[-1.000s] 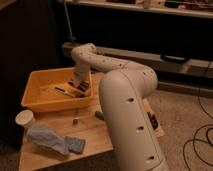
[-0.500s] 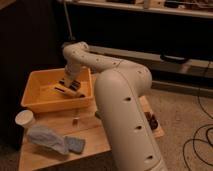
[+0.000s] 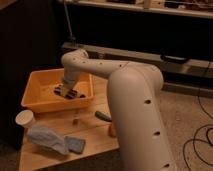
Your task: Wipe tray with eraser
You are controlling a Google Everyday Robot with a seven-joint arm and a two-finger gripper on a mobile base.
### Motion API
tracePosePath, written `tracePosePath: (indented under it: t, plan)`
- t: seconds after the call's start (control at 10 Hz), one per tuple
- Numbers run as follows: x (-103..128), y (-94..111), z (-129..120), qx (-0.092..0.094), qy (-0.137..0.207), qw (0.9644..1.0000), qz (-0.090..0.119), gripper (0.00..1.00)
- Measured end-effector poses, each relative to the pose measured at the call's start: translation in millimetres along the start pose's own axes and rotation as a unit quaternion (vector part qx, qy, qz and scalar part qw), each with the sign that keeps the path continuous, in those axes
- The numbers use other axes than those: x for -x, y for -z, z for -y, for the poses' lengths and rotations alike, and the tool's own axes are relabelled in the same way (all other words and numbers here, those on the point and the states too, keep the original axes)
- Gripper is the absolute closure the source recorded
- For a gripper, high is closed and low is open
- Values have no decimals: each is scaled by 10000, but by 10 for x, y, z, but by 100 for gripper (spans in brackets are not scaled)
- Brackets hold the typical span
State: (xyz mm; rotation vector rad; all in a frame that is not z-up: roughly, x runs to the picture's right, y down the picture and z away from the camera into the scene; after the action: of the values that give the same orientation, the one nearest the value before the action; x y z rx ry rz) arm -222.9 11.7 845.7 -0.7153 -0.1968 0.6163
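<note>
Item: gripper (image 3: 66, 90), inside tray (image 3: 35, 100) at nine o'clock of view, fingers clamped on eraser (image 3: 69, 93) held above tray floor; risk: hard strokes toward the sloping wall could shove tray off table (image 3: 90, 132) or twist eraser loose.

White cup (image 3: 25, 119) at lower left, blue cloth (image 3: 54, 140) just right of it, green cucumber (image 3: 103, 116) mid-frame, all on wooden table (image 3: 90, 132).

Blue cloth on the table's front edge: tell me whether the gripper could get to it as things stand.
Probably yes. The gripper is in the tray holding the eraser; the blue cloth lies uncovered nearby.
</note>
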Motion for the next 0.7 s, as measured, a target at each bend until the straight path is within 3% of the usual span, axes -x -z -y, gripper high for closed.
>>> tracePosePath:
  t: [0.2, 0.4, 0.7]
  plan:
    - [-312, -45, 46, 68, 43, 9998, -188, 100]
    - [-406, -115, 83, 74, 31, 9995, -310, 100]
    - [-496, -114, 464, -49, -276, 9987, -421, 100]
